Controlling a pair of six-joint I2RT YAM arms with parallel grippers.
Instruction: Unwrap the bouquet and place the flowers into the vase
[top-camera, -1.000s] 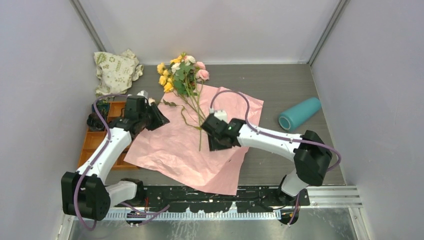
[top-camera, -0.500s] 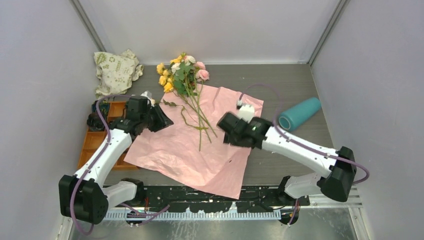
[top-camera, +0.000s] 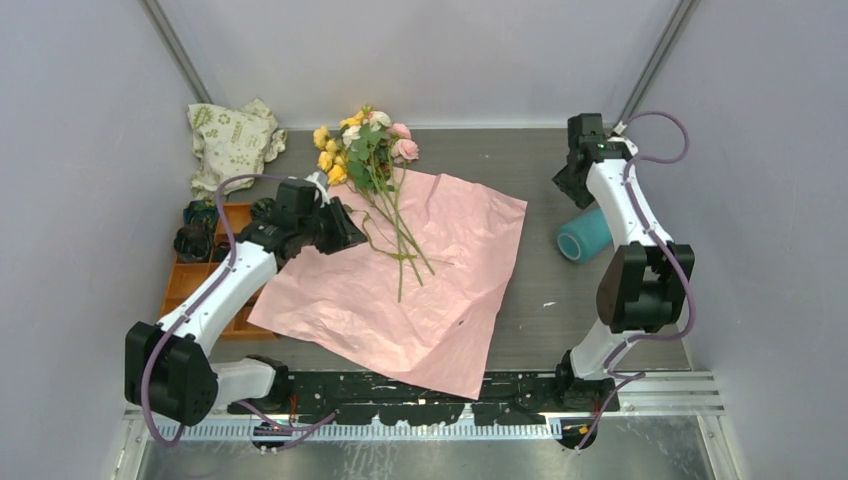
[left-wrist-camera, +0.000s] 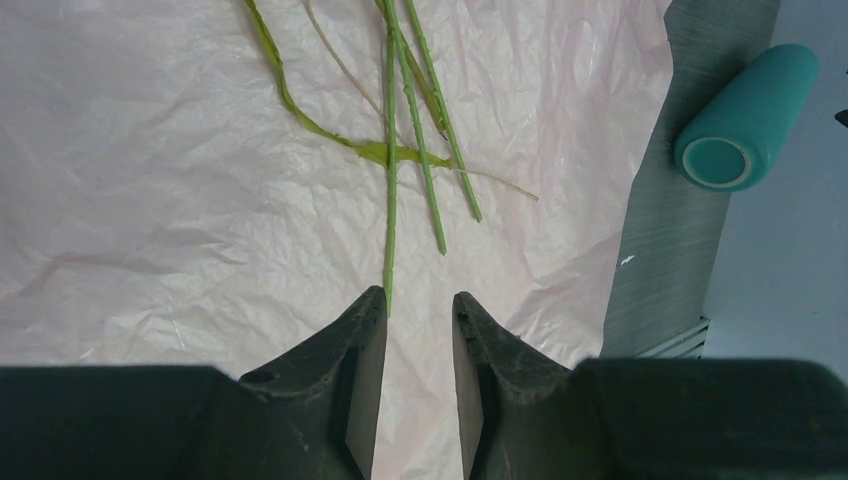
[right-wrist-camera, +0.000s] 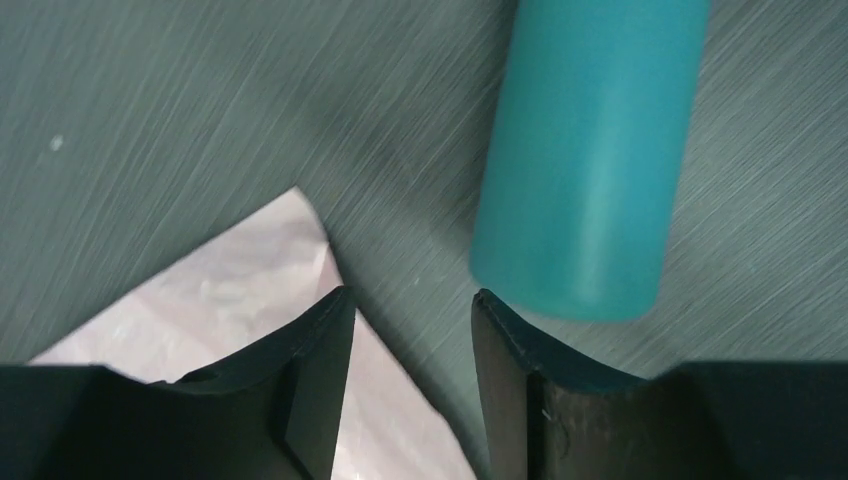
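Flowers (top-camera: 372, 165) lay loose on the opened pink wrapping paper (top-camera: 400, 300) in the overhead view, with their heads toward the far wall and their stems toward the arms. The teal vase (top-camera: 583, 238) lay on its side on the worktop (top-camera: 540, 300), just beside the paper's right edge. The left pincer (top-camera: 350, 236) hung at the stems' left side. The right pincer (top-camera: 570, 190) hung near the vase, on its far side.

From the left wrist, the left pincer (left-wrist-camera: 418, 300) was released, with a narrow gap and nothing in it. The cut ends of the stems (left-wrist-camera: 390, 200) lay just ahead of its tips.

From the right wrist, the right pincer (right-wrist-camera: 412, 300) was likewise released and empty. The vase (right-wrist-camera: 590, 150) lay just beyond its right finger.

Unwrapping looked finished, and fetching the vase seemed to be the step in hand. The next move would call for the right pincer to shift over the vase's body, close across it and stand it mouth-up, so the stems could go in.
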